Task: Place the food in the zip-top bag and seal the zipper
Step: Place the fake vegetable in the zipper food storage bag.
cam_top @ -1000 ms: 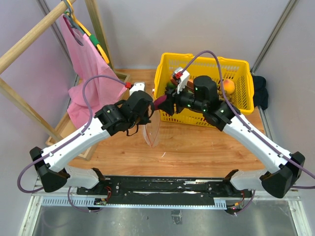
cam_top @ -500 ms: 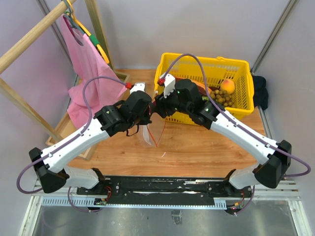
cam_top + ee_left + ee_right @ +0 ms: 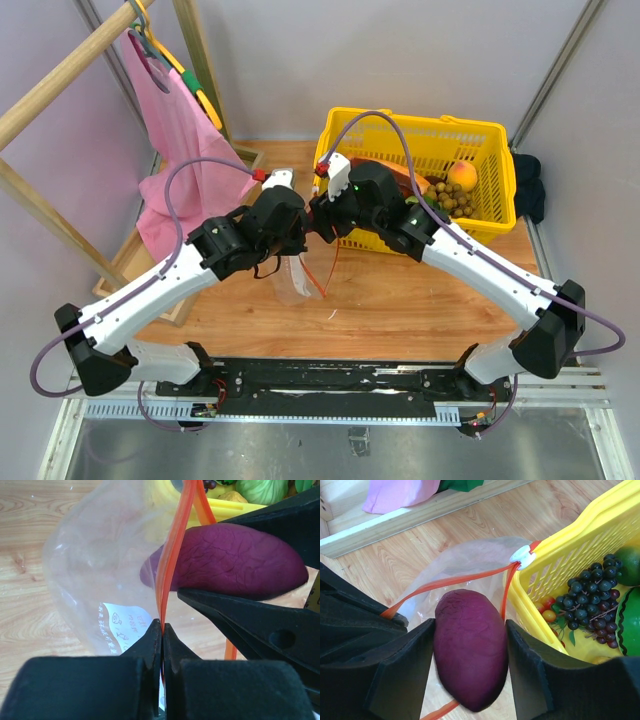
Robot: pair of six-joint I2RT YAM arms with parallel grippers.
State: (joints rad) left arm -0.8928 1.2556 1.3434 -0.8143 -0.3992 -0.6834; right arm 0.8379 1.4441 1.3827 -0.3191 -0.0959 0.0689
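Note:
My right gripper (image 3: 470,667) is opening around a purple sweet-potato-like piece of food (image 3: 469,652), held in the open mouth of the clear zip-top bag (image 3: 465,560). The piece also shows in the left wrist view (image 3: 235,562). My left gripper (image 3: 162,630) is shut on the bag's red-orange zipper strip (image 3: 172,555) and holds the bag (image 3: 290,280) up off the table. The zipper's white slider (image 3: 522,556) sits at the far end of the mouth. A peach (image 3: 461,175) and tan balls (image 3: 448,197) lie in the yellow basket (image 3: 420,125).
The yellow basket stands right beside the bag and holds dark grapes (image 3: 592,592), green vegetables (image 3: 630,615) and small red-yellow tomatoes (image 3: 547,611). A pink cloth (image 3: 175,150) hangs on a wooden rack at the left. A wooden tray edge (image 3: 420,515) lies behind the bag.
My right gripper has come down a little at the bag's mouth with the purple piece. The left gripper has kept its hold, and the bag's mouth has opened wider.

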